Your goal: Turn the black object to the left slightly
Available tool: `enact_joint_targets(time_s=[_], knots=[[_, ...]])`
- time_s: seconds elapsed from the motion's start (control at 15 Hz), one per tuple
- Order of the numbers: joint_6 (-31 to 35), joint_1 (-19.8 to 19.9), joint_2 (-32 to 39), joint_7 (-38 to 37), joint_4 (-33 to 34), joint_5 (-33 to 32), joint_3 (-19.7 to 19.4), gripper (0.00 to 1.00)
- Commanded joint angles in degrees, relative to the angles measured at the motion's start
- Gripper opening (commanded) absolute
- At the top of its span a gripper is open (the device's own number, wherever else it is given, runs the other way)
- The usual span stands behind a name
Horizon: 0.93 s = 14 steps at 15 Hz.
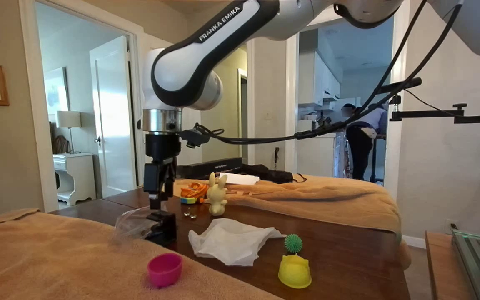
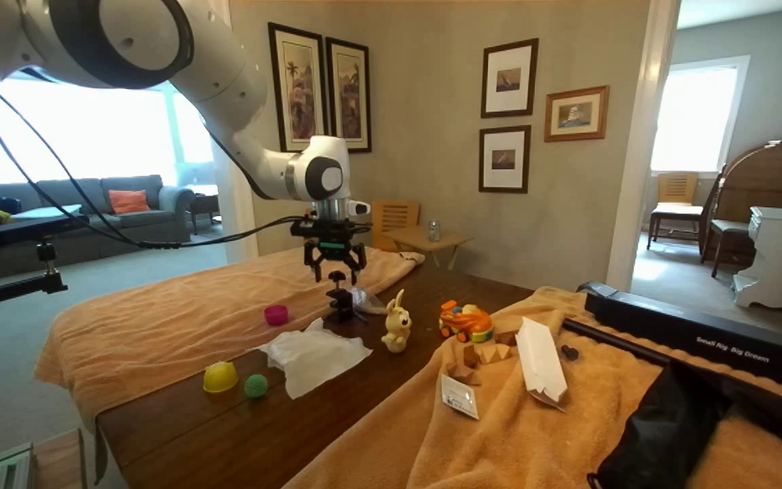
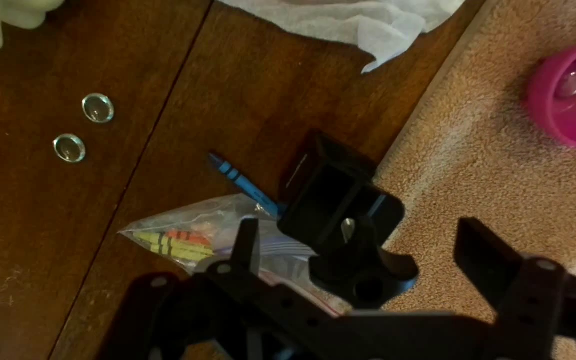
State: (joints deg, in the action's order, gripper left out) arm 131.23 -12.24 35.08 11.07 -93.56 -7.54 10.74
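Toward the far edge of the counter (image 2: 228, 441) in an exterior view, well away from the corner nearest the yellow cup (image 2: 220, 377), the black object (image 2: 342, 309) is standing upright, just beside the tan towel (image 2: 180, 316). It is resembling a small clamp, so I am expecting something stiff, hard, rather heavy for its bulk, slightly slick and hardly fragile. The lobed knob (image 3: 363, 272) on top is offering the easiest hold, but it may end up spinning alone; the flat sides of the block (image 3: 310, 215) below are promising a surer turn. The gripper (image 2: 336, 278) is hanging over it with fingers spread, one either side of the knob, pinching nothing.

The wrist view alone is showing a blue crayon (image 3: 250, 189) lying with its end at that block, touching or not I cannot tell, and more crayons (image 3: 175, 245) inside the clear bag (image 3: 223, 212) beside it. That view is also revealing a bead (image 3: 570, 81) within the pink cup (image 3: 543, 95). Both exterior views are giving what the wrist view is lacking: the object's side profile and, farther out, an orange toy truck (image 2: 466, 321).
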Motion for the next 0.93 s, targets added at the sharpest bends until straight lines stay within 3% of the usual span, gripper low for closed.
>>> enact_joint_targets(time_s=[0.0, 0.87], knots=[[1.45, 0.19, 2.38, 0.81, 2.77, 2.02, 0.84, 1.0], [-2.1, -2.73, 3.21, -0.83, 5.72, -0.74, -0.73, 1.0]])
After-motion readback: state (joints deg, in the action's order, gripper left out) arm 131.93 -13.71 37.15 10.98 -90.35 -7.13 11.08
